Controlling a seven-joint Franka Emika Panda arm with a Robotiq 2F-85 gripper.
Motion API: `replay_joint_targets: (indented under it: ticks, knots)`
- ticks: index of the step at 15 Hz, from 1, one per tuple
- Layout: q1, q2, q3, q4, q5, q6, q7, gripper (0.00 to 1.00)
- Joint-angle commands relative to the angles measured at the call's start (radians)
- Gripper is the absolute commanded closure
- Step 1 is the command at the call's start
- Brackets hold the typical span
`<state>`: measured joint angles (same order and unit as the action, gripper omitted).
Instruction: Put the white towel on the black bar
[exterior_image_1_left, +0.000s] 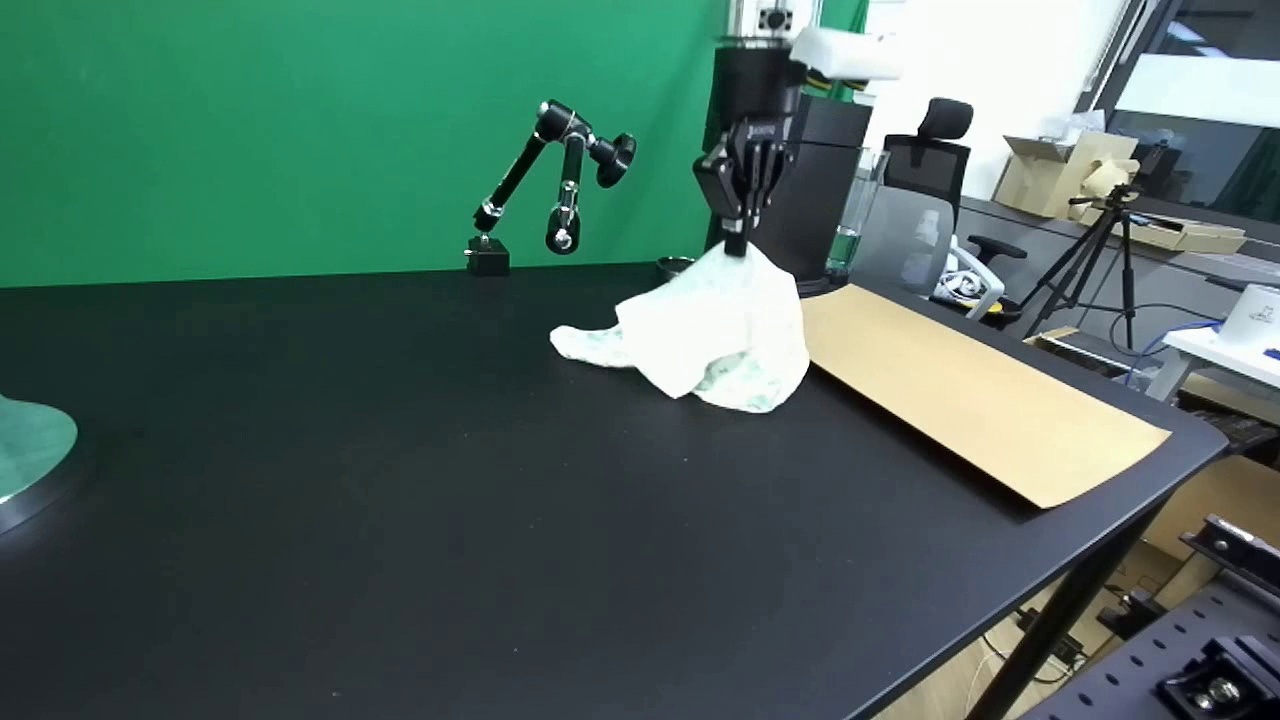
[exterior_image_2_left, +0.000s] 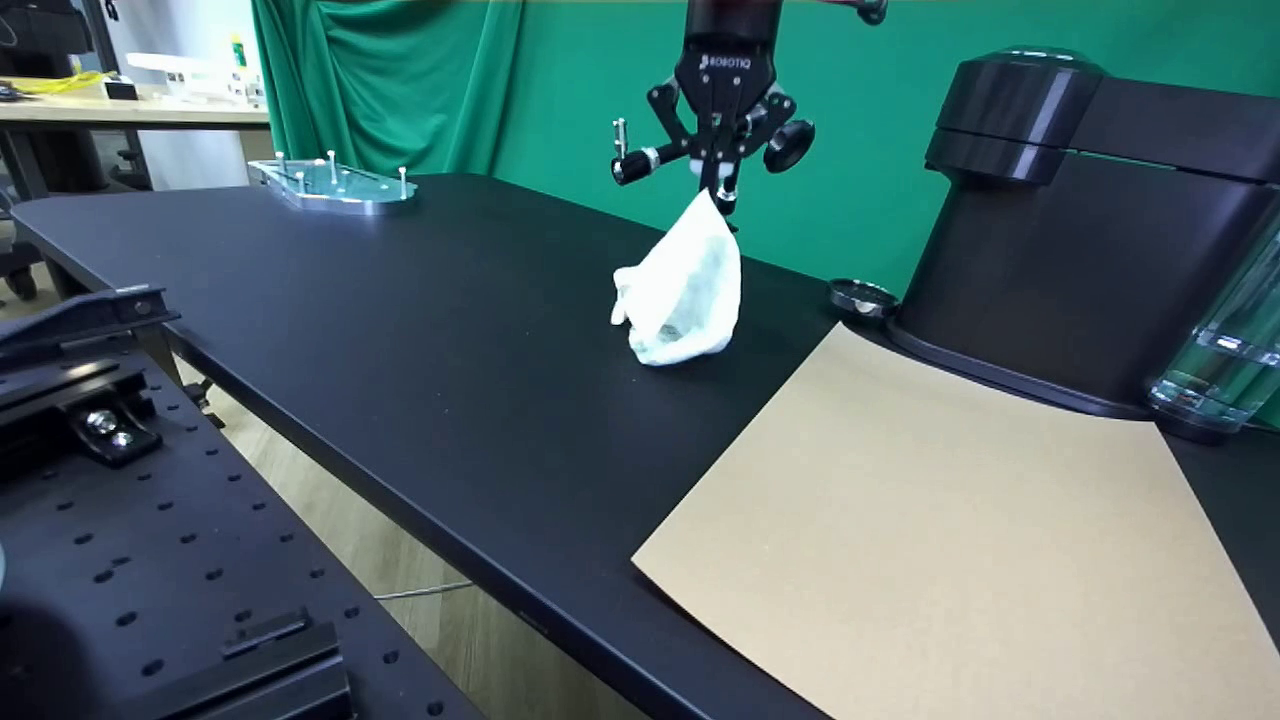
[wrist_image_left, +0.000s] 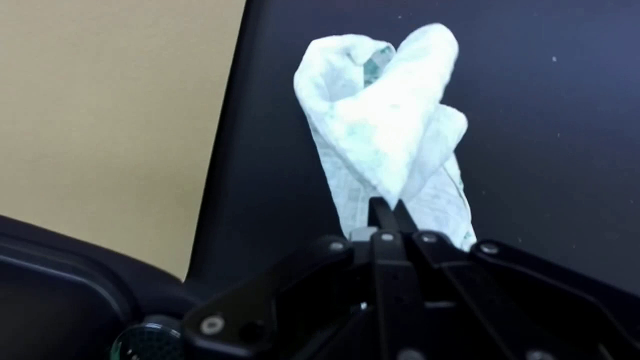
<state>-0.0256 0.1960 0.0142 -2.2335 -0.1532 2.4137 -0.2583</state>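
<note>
Green backdrop (exterior_image_1_left: 300, 140), black table (exterior_image_1_left: 400, 530): in an exterior view I find my gripper (exterior_image_1_left: 736, 240) pinching the white towel (exterior_image_1_left: 715, 315) by its top, the rest draping below; its lower part rests on the table. The jointed black bar (exterior_image_1_left: 519, 170) stands apart, between the towel's ten and eleven o'clock. In an exterior view I record the black machine (exterior_image_2_left: 1030, 280) at the towel's three o'clock and the cardboard sheet (exterior_image_2_left: 950, 530) between four and five. In the wrist view the fingertips (wrist_image_left: 382, 215) press together on the towel's peak.

towel (exterior_image_1_left: 712, 322): 1 | black bar (exterior_image_1_left: 518, 172): 1 | gripper (exterior_image_1_left: 736, 243): 1 | cardboard sheet (exterior_image_2_left: 960, 540): 1 | posts (exterior_image_2_left: 403, 183): seemingly 4
</note>
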Motion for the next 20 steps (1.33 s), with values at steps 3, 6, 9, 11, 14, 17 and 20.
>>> replay_joint_targets:
  ticks: [3,6,9,11,14,17,20]
  knots:
    - [0.062,-0.084,0.023,0.129,0.037,-0.144,0.193,1.00]
    - [0.103,-0.105,0.056,0.206,0.048,-0.179,0.268,1.00]
    - [0.141,-0.094,0.086,0.294,0.039,-0.204,0.335,1.00]
    - [0.156,-0.070,0.095,0.345,0.030,-0.205,0.363,1.00]
    - [0.174,-0.030,0.100,0.412,0.011,-0.211,0.400,1.00]
    - [0.184,0.013,0.095,0.453,0.002,-0.217,0.416,1.00]
    - [0.203,0.054,0.097,0.496,-0.011,-0.254,0.443,1.00]
